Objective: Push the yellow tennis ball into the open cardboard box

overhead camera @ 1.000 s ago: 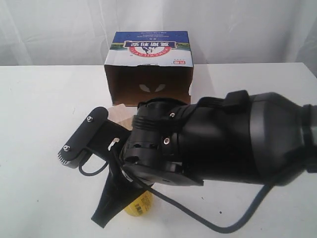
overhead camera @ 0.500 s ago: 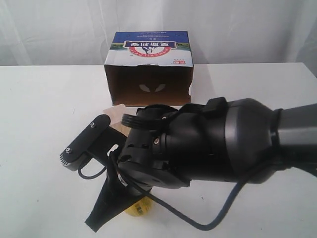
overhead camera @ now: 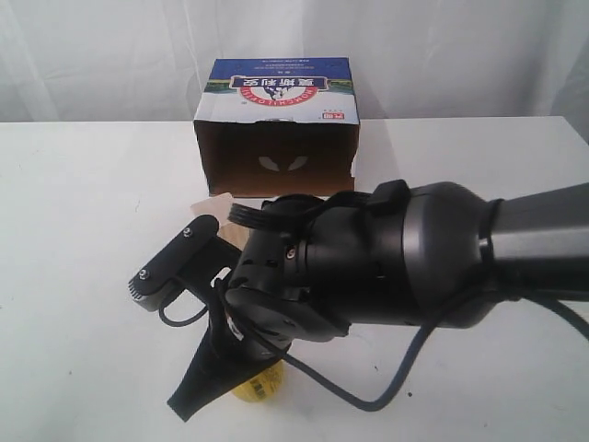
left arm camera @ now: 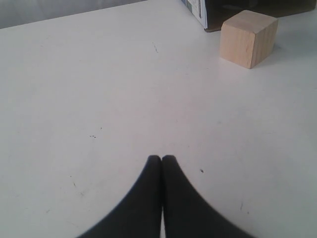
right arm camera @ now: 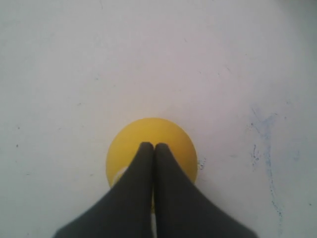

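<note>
I log: right gripper point(right arm camera: 152, 146), fingers point(right arm camera: 136, 193) pressed together at the yellow tennis ball point(right arm camera: 148, 130) on the counter point(right arm camera: 74, 59); left gripper point(left arm camera: 161, 158), fingers point(left arm camera: 141, 203) likewise together, holding nothing.

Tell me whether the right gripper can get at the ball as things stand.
Likely yes. The shut right gripper sits right over the ball, with nothing between them in the right wrist view. Whether the fingertips actually touch it, the views do not show.
</note>
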### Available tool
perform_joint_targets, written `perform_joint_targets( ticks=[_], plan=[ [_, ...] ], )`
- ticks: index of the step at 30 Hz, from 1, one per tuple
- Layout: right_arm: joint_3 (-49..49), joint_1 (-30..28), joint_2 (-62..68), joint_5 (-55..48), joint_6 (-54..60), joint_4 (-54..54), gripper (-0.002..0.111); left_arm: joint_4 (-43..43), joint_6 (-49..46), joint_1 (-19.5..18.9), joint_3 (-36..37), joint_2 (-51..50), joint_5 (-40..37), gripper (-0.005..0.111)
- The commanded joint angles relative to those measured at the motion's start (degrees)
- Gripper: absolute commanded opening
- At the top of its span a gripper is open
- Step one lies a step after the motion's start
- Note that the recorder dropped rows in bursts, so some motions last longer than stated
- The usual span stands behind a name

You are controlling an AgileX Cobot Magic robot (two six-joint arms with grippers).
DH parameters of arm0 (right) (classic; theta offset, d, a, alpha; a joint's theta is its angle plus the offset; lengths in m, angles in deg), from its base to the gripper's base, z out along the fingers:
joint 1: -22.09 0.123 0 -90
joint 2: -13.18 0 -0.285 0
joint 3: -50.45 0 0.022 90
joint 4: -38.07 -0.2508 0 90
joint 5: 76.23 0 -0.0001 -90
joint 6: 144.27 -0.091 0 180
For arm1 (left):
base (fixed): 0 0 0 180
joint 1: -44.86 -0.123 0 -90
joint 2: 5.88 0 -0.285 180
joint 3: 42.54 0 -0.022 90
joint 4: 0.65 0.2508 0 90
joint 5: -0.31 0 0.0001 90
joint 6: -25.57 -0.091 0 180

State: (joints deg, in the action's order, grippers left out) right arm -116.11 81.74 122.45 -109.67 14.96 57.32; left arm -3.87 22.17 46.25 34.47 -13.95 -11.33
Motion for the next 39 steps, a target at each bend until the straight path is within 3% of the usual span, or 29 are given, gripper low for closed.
perform_joint_targets(
  ticks=[1, 12, 34, 39],
  plan=[
    [-0.2, -0.4, 0.3, 0.2, -0.3, -0.4, 0.000, -0.2, 0.4, -0.2, 0.2, 0.3, 0.1, 0.000],
    [-0.1, -1.4, 1.4, -3.2, -0.3, -1.5, 0.000, -0.2, 0.4, -0.2, 0.2, 0.3, 0.1, 0.000],
    [1.0, -13.8, -5.3, -3.8, -0.3, 3.7, 0.000, -0.2, 0.4, -0.2, 0.2, 0.3, 0.1, 0.000],
    [1.0, -14.3, -8.3, -4.6, -0.4, 2.3, 0.000, -0.2, 0.4, -0.2, 0.2, 0.3, 0.1, 0.000]
  ],
)
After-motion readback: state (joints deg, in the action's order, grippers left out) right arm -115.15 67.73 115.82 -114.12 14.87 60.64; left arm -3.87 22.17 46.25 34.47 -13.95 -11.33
